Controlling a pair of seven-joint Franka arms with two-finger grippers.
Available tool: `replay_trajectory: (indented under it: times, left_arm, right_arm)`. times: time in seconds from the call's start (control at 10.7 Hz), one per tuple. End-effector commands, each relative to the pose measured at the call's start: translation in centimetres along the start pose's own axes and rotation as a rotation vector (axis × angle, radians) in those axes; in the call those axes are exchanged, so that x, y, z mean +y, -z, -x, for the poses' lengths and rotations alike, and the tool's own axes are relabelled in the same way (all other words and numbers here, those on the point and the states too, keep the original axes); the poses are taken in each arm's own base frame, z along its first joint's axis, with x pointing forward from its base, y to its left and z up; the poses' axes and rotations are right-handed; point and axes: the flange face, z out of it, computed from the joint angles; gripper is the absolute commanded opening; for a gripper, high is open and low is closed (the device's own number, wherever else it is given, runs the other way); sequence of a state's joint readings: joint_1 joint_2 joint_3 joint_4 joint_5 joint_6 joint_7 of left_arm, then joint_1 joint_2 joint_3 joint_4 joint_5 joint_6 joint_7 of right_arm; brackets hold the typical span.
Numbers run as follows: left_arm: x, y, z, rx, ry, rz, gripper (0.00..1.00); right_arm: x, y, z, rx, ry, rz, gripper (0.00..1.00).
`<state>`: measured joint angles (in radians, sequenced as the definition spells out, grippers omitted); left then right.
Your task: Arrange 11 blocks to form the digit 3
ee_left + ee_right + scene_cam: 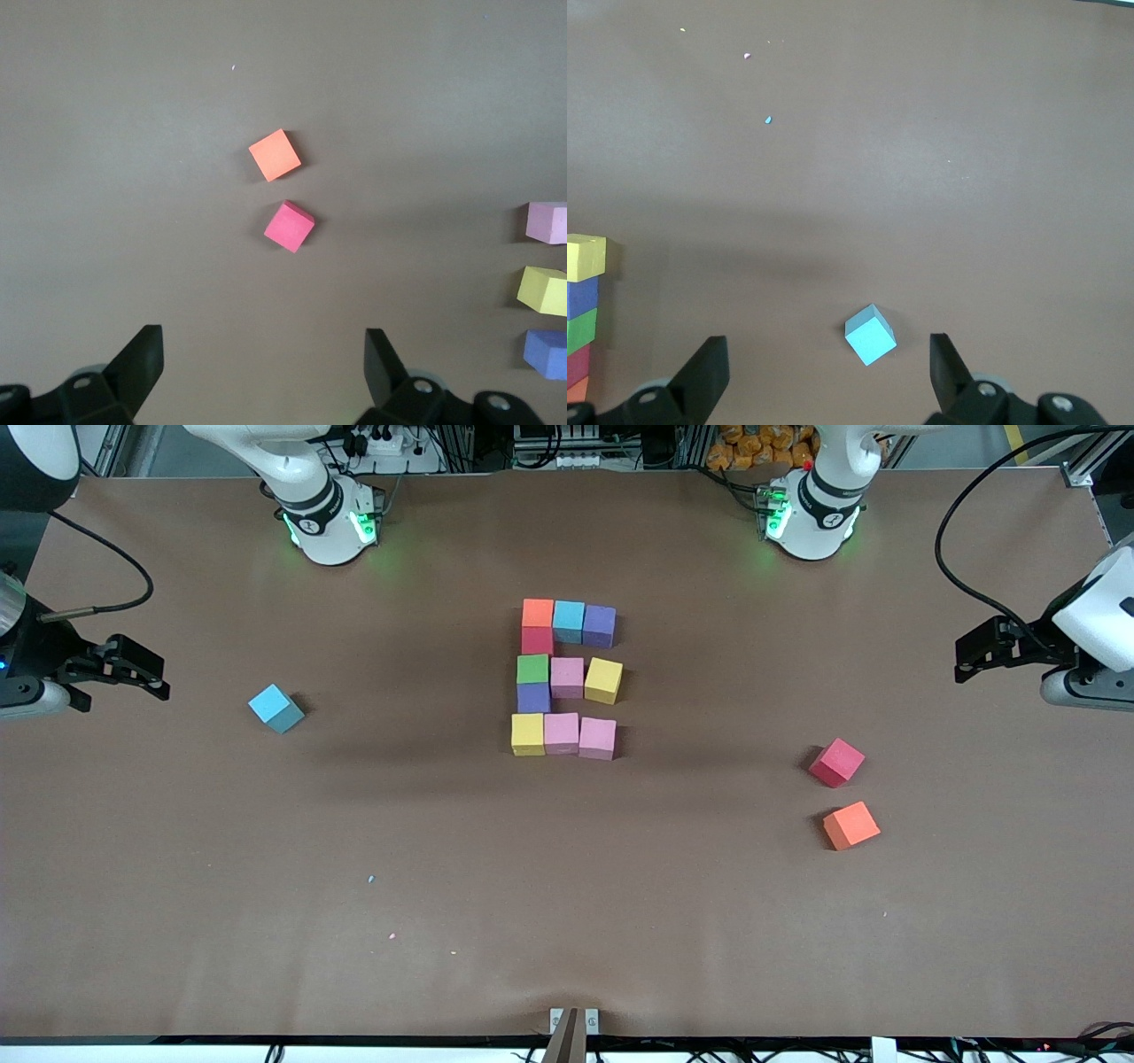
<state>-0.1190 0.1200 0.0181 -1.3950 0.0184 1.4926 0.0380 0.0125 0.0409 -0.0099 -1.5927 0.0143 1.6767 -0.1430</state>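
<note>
**A:** What did the front view give you?

**B:** The digit 3 (565, 677) sat mid-table, eleven cubes touching: three short rows joined by a column on the side toward the right arm's end. Three loose blocks lay well apart from it: a light blue block (275, 708) toward the right arm's end, and a red block (836, 762) with an orange block (851, 825) toward the left arm's end, the orange one nearer the camera. The left gripper (967, 657) hung over the table's edge at its own end, the right gripper (151, 675) likewise at the other end. Only the right arm looked to be waiting.

**A:** And the left wrist view?

**B:** It showed what the front view could not: the left gripper's fingers (142, 354) spread wide with nothing between them. The red and orange cubes lay just beside each other without touching, both turned askew to the jaws. Only the ends of the figure's three rows peeked in.

**A:** The right wrist view?

**B:** The right gripper's fingers (707, 363) were equally wide and empty, with the light blue cube sitting skewed on the table between them in that picture. The figure's column edged in, plus small crumbs (768, 119) on the mat.

**A:** How would the cubes handle?

**B:** I'd judge them light, soft and grippy foam. Take two opposite flat faces, wrist turned to match the skew; squeeze gently, since foam gives.
</note>
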Motion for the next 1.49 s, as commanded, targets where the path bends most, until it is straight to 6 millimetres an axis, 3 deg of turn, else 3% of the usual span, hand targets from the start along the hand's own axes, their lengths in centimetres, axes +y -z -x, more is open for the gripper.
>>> replay_trajectory:
  times: [0.0,0.28,0.47,0.75,1.03,1.4]
  left_arm:
    - [-0.3,1.0,1.8,0.026,0.042,0.028,1.0]
    - [-1.9,2.0,2.8,0.041,0.061,0.019,1.0]
    - [-2.0,1.2,4.3,0.017,0.065,0.024,1.0]
    - [-1.9,2.4,5.1,0.038,0.072,0.04,1.0]
    - [-1.8,2.8,5.7,0.044,0.104,0.042,1.0]
    - [-2.1,1.9,5.2,0.038,0.094,0.041,1.0]
  right_arm:
    - [-0.1,0.4,0.0,0.01,-0.007,-0.008,1.0]
    - [0.2,0.3,0.1,0.006,-0.013,-0.008,1.0]
    - [0.4,0.3,0.2,0.004,-0.016,-0.006,1.0]
    - [0.4,0.3,0.2,0.005,-0.016,-0.006,1.0]
    - [0.8,0.6,0.2,0.013,-0.023,-0.005,1.0]
    - [0.7,0.8,0.6,0.004,-0.02,-0.005,1.0]
